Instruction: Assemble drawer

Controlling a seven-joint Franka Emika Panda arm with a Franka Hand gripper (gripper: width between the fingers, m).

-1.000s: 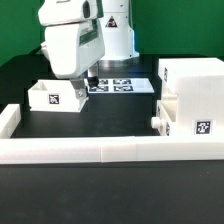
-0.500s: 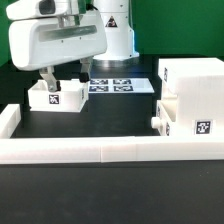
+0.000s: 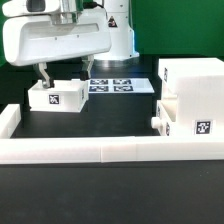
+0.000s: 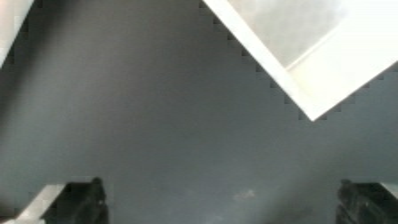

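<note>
The drawer's big white shell point(image 3: 192, 82) stands at the exterior view's right. One knobbed tray point(image 3: 170, 117) sits partly in its lower front. The second small tray point(image 3: 57, 97), with a square tag on its front, lies loose at the left. My gripper point(image 3: 65, 74) hangs open over dark table beside this tray, holding nothing. In the wrist view my gripper point(image 4: 221, 205) is wide open over dark table. A white corner point(image 4: 302, 50), probably that tray, shows beyond it.
The marker board point(image 3: 120, 85) lies flat behind the tray, by the arm's base. A long low white border bar point(image 3: 100, 150) runs along the front. Another point(image 3: 8, 120) closes the left side. Dark table lies between the tray and the shell.
My gripper has moved toward the exterior view's left, from beside the loose tray's right end to over the dark table next to the tray, with the fingers still open.
</note>
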